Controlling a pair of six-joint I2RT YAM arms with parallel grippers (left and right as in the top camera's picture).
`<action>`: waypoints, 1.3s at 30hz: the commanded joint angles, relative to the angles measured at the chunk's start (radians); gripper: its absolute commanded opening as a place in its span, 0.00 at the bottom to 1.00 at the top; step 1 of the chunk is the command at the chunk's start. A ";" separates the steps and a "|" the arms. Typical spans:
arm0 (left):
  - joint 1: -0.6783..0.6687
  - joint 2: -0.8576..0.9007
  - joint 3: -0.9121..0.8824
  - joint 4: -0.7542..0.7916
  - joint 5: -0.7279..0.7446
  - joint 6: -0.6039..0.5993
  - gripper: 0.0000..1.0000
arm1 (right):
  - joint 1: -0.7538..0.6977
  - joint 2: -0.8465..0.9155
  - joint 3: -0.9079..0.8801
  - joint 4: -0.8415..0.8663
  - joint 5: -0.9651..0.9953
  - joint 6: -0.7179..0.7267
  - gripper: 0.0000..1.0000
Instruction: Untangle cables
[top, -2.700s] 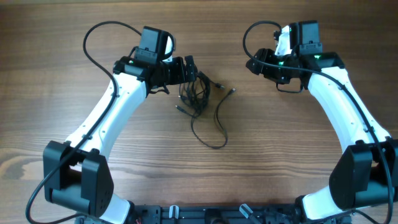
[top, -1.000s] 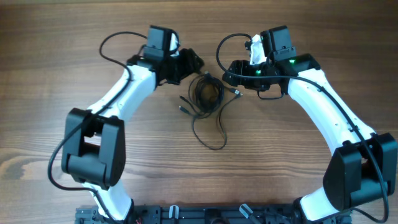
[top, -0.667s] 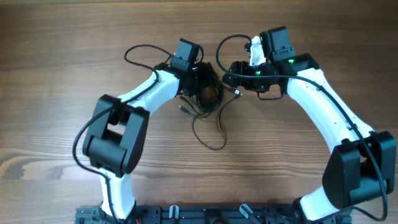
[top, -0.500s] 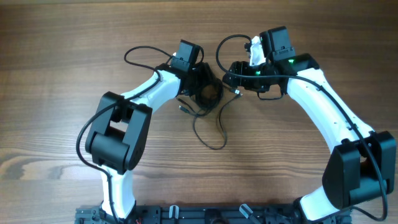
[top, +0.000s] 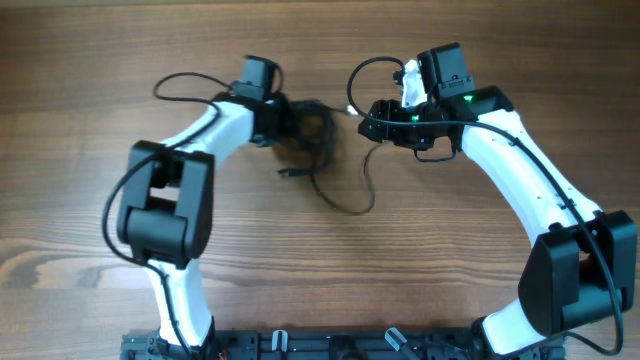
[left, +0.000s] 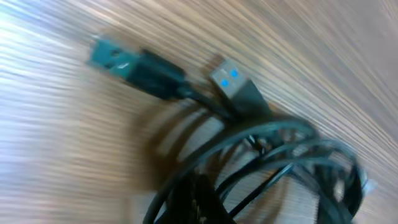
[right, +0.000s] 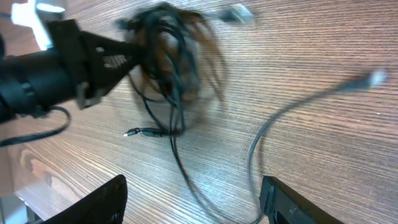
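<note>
Nearest the robot's base, a slack loop of the cables (top: 320, 135) is trailing over the wooden table (top: 480, 60), running up into a tangled knot. Farther out, the left gripper (top: 300, 125) is pinching that knot with its jaws clamped together. The right gripper (right: 193, 190) is hovering near it, jaws standing apart.
</note>
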 joint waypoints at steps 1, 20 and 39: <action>0.084 -0.034 -0.011 -0.062 -0.092 0.040 0.04 | 0.005 0.014 0.011 0.001 -0.012 -0.019 0.71; 0.098 -0.296 0.000 -0.061 -0.238 0.071 0.17 | 0.005 0.014 0.011 0.019 -0.012 -0.017 0.71; 0.101 -0.031 0.000 -0.151 -0.079 0.140 0.13 | 0.005 0.014 0.011 0.012 -0.013 -0.018 0.70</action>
